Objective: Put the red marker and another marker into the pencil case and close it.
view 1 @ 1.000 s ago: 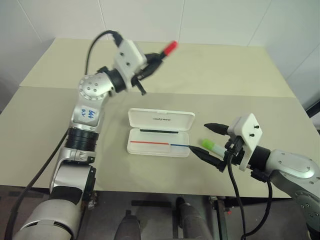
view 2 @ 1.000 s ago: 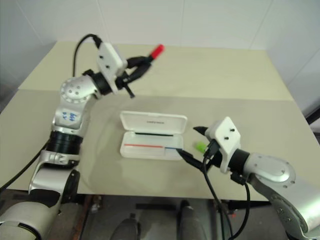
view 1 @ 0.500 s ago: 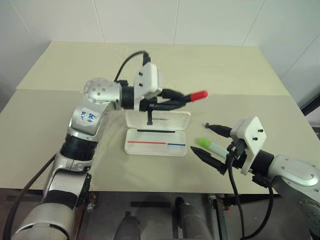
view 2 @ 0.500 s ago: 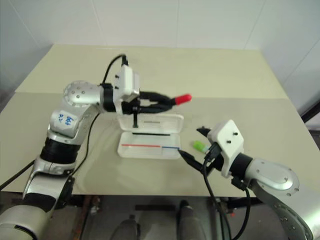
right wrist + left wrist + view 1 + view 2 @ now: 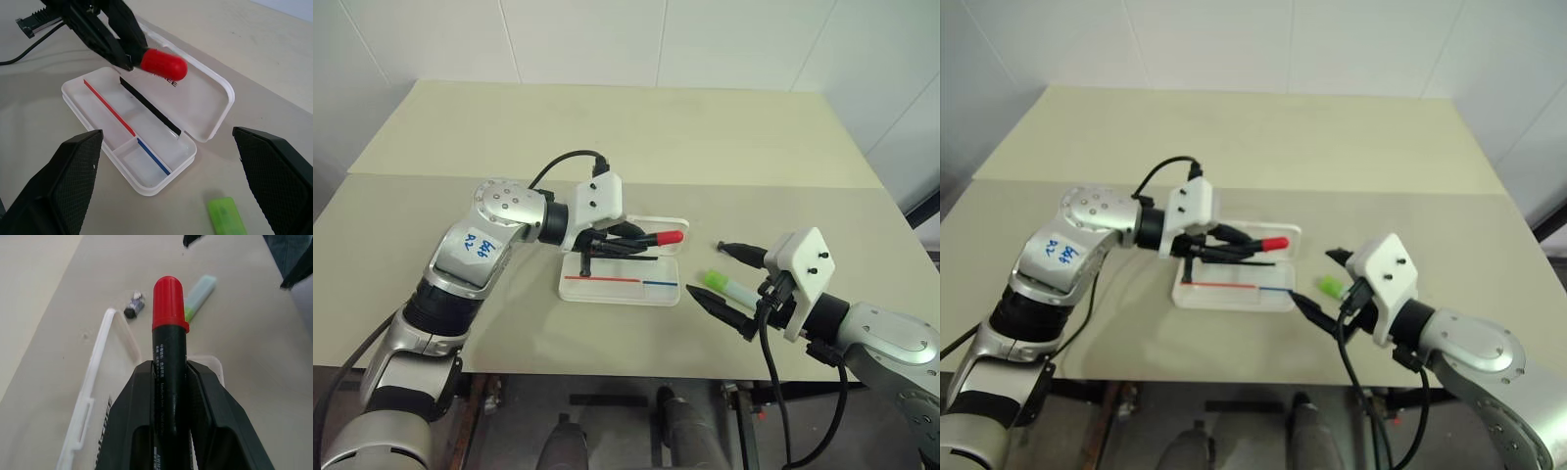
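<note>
Glossy white plastic pencil case [image 5: 205, 105], matt beige table [image 5: 607, 127], glossy red marker [image 5: 169, 357] cap.

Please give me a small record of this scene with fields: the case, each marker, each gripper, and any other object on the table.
pencil case: open, lid back flat on table
red marker: held over the open case, not inside
left gripper: shut on red marker
green-capped marker: lying on table, beside the case, between the right gripper's fingers, not held
right gripper: open
small grey piece: on table near case corner
</note>
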Tool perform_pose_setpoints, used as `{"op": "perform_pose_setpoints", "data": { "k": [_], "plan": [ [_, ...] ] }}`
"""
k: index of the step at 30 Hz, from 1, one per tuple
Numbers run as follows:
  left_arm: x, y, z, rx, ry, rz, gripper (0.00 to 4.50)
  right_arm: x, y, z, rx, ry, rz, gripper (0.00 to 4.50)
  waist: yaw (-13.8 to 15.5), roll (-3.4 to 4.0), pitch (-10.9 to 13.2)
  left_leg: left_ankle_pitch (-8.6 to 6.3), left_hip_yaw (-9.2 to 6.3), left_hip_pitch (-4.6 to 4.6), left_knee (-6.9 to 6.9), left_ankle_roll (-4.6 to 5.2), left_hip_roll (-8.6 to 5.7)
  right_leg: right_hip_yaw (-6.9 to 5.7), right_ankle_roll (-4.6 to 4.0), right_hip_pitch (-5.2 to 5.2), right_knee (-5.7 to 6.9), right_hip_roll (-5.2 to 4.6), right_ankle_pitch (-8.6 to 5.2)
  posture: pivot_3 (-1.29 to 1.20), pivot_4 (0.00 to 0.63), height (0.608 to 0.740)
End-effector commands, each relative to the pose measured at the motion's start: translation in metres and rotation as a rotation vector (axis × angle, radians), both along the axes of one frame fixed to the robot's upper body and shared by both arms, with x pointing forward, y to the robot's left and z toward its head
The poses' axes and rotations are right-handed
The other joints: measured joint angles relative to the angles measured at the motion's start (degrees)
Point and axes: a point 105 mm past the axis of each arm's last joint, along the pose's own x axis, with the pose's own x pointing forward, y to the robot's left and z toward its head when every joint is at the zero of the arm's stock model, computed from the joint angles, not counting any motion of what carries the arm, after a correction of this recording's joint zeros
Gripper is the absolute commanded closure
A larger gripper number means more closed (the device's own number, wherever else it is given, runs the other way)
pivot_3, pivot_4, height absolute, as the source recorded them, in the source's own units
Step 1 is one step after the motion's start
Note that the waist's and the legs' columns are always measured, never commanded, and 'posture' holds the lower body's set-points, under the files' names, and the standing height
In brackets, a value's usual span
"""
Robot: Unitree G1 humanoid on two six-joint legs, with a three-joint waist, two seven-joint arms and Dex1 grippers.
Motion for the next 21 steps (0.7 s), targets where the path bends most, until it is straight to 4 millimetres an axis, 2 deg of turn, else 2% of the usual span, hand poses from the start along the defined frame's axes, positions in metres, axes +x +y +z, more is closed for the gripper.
{"op": "perform_pose_setpoints", "data": {
  "k": [1, 11, 18, 21],
  "plan": [
    [0.005, -0.002, -0.008, 0.055, -0.069, 0.025, 3.94, -0.002, 0.002, 0.008, 0.002, -0.047, 0.005, 0.00, 0.04, 0.00, 0.00, 0.00, 0.00, 0.00, 0.00, 0.00, 0.00, 0.00, 0.00, 0.00, 0.00, 0.00, 0.00, 0.00, 0.150, 0.740],
    [0.012, -0.008, -0.041, 0.127, -0.127, -0.001, 3.94, -0.003, 0.002, 0.008, 0.006, -0.048, -0.007, 0.00, 0.16, 0.00, 0.00, -0.01, 0.00, 0.00, 0.00, 0.02, 0.00, 0.00, 0.00, 0.00, 0.01, 0.01, 0.00, 0.00, 0.150, 0.740],
    [0.023, -0.014, -0.054, 0.155, -0.166, 0.005, 3.94, -0.003, 0.003, 0.006, 0.007, -0.043, -0.008, 0.00, 0.20, 0.00, 0.00, -0.01, 0.00, 0.01, 0.03, 0.03, 0.00, 0.00, 0.00, 0.04, 0.00, 0.01, 0.00, 0.00, 0.150, 0.740],
    [0.028, -0.018, -0.053, 0.149, -0.184, 0.009, 3.94, -0.002, 0.003, 0.006, 0.006, -0.043, -0.009, 0.00, 0.21, 0.00, 0.00, -0.01, 0.00, 0.02, 0.03, 0.03, 0.00, 0.00, 0.00, 0.06, 0.00, 0.00, 0.00, 0.00, 0.150, 0.740]
  ]
}}
